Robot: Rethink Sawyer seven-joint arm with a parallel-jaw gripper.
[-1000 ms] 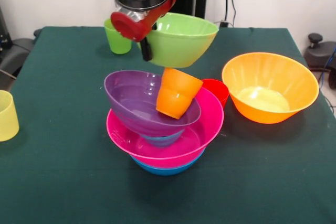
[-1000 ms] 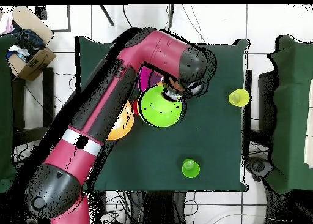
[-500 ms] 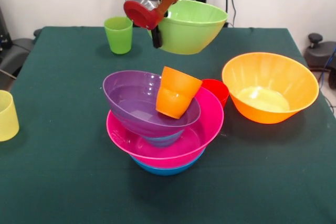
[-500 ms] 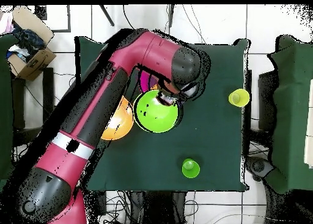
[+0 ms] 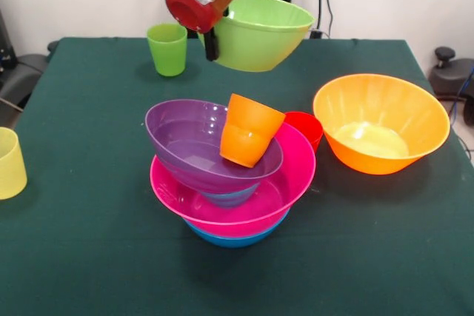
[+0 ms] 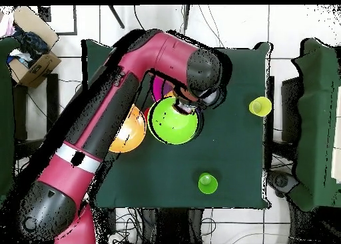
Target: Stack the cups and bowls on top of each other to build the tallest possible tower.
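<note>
My gripper (image 5: 212, 41) is shut on the rim of the lime green bowl (image 5: 258, 35), holding it in the air above and behind the tower. The tower is a large blue bowl (image 5: 231, 239) at the bottom, then a pink bowl (image 5: 255, 201), a small blue bowl (image 5: 229, 197) and a purple bowl (image 5: 189, 146). An orange cup (image 5: 248, 131) leans tilted in the purple bowl. From overhead, the lime green bowl (image 6: 173, 120) and the arm cover most of the tower; only bits of the pink bowl (image 6: 159, 88), purple bowl and orange cup show.
An orange bowl (image 5: 381, 123) stands alone at the right. A red cup (image 5: 306, 128) sits just behind the pink bowl. A green cup (image 5: 167, 49) stands at the back left, and a pale yellow cup (image 5: 9, 162) at the left edge.
The gripper has lifted the lime green bowl up and back from just over the orange cup, then drifted slightly left. The tower and loose pieces have not moved.
</note>
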